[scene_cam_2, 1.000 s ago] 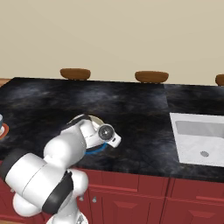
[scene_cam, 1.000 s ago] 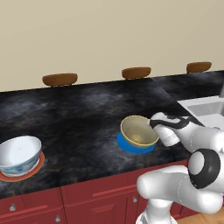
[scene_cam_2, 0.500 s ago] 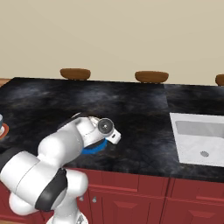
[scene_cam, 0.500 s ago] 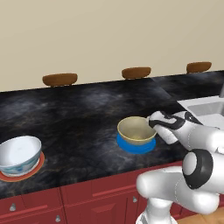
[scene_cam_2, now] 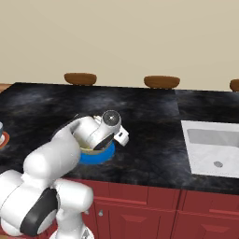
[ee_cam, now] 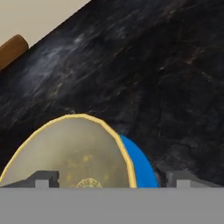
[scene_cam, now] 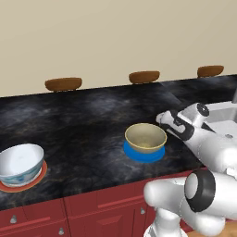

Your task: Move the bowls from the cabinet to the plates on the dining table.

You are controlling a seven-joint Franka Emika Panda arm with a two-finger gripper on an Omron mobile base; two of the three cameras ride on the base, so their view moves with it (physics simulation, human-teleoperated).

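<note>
Black marbled stone, veined faintly with gold, tops the long dining table (scene_cam: 83, 120), where red drawer fronts line the near side and brown stools (scene_cam: 63, 84) stand along the far edge against a plain beige wall. At centre, the olive-tan bowl (scene_cam: 146, 137) sits upright on the blue plate (scene_cam: 143, 153), its golden inside bare of any contents. Just to the bowl's right, the gripper (scene_cam: 163, 118) hovers beside the rim, its jaws spread wide and holding nothing; in the hand view the two fingertips (ee_cam: 43, 178) straddle the bowl's rim, one over the bowl's inside and the other out past the blue plate. At the table's left end, the white patterned bowl (scene_cam: 20, 164) rests on the orange-red plate (scene_cam: 25, 184), likewise holding nothing. With both bowls apparently delivered, the step in hand looks like a clean withdrawal: lifting straight up and away before swinging aside should keep the open fingers from catching the rim and dragging the bowl off its plate.
</note>
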